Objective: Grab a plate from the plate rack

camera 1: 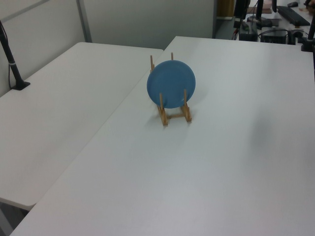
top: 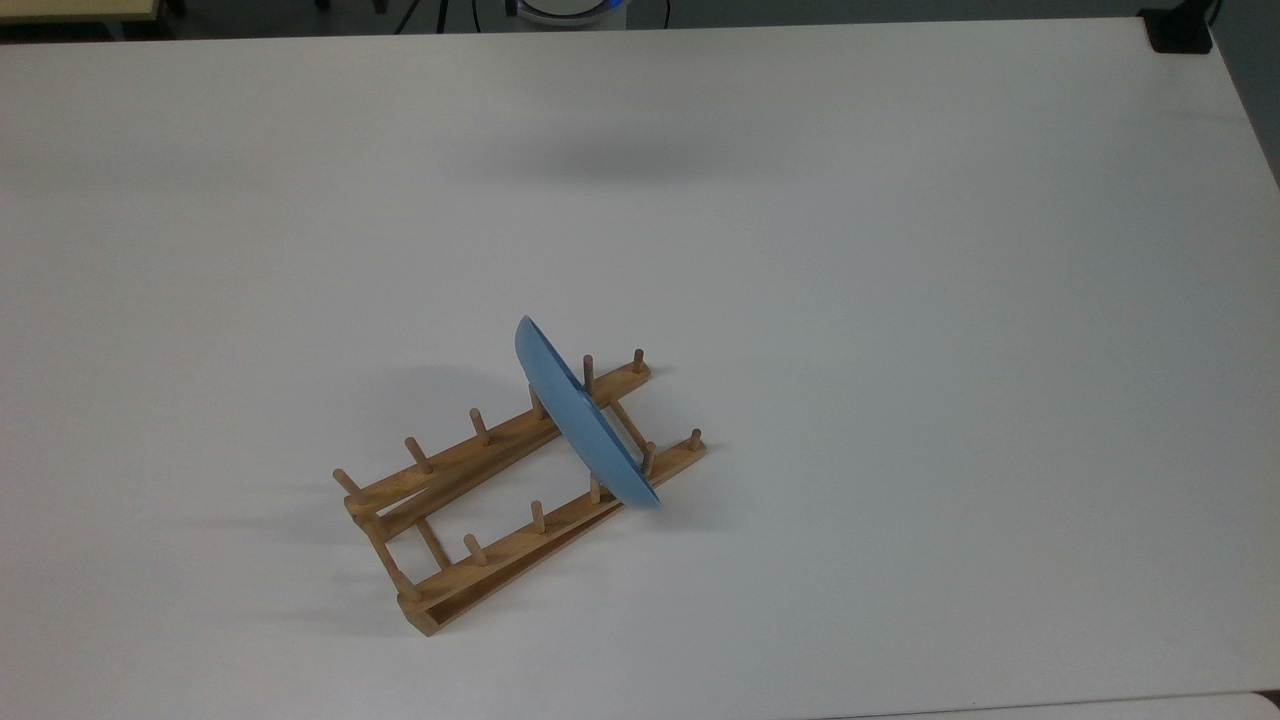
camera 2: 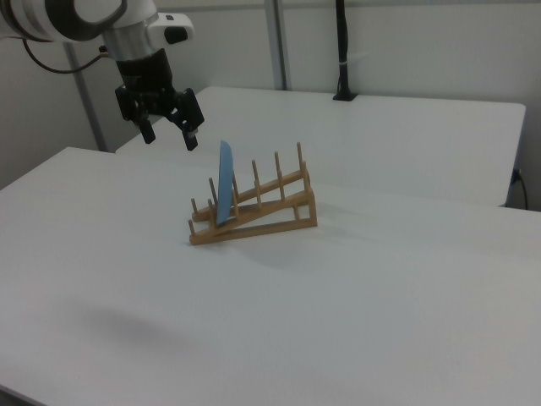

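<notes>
Reaching for the plate is the step in hand, and it has hardly begun: in the right view the tool (camera 2: 168, 134) hangs in the air with its two fingers spread wide and nothing between them, pointing down and well clear of everything. Nearest to it, below and toward the right view's right, is the upper rim of the plate (camera 2: 225, 182), which stands on edge in the plate rack (camera 2: 258, 211), held between pegs near the rack's low end and leaning a little against them. To do this well, the tool would best come over that top rim first, turned so that one finger passes each face of the plate, and only then descend; the rim is thin and glossy, so in my judgement a shallow bite may slip, and a deeper one is safer. The left view shows the plate (camera 1: 171, 84) face-on, with a peg in front on each side of it, so the fingers should stay near the top, between those pegs. The lift should follow the line of the pegs, or the rack (top: 480, 490), which looks light, may come up with it. Beyond the rack, farther from the tool, the white desk (camera 2: 397, 321) offers plenty of bare surface.
</notes>
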### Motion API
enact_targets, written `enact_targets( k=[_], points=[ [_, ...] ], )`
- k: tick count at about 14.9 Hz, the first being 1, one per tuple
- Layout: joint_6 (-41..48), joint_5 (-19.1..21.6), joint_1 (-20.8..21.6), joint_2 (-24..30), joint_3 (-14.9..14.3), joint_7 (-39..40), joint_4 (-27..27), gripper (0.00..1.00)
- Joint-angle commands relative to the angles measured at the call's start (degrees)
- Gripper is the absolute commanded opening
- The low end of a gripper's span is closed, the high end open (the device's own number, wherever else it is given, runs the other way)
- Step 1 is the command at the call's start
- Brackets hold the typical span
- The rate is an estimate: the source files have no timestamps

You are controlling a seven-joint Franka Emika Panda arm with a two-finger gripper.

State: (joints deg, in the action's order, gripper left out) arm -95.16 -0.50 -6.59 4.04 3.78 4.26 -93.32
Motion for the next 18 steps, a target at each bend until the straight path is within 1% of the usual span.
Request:
enact_targets(
  k=[1, 13, 16, 18],
  points=[
    [-0.99, 1.38, 0.79, 0.71, -0.79, 0.66, -1.26, 1.0],
    [-0.73, 1.38, 0.79, 0.36, -0.79, 1.71, -1.17, 1.0],
    [-0.73, 1.11, 0.71, -0.17, -0.79, 4.77, -1.08, 1.0],
    [-0.73, 0.76, 0.62, -0.26, -0.79, 9.6, -1.08, 1.0]
  ],
)
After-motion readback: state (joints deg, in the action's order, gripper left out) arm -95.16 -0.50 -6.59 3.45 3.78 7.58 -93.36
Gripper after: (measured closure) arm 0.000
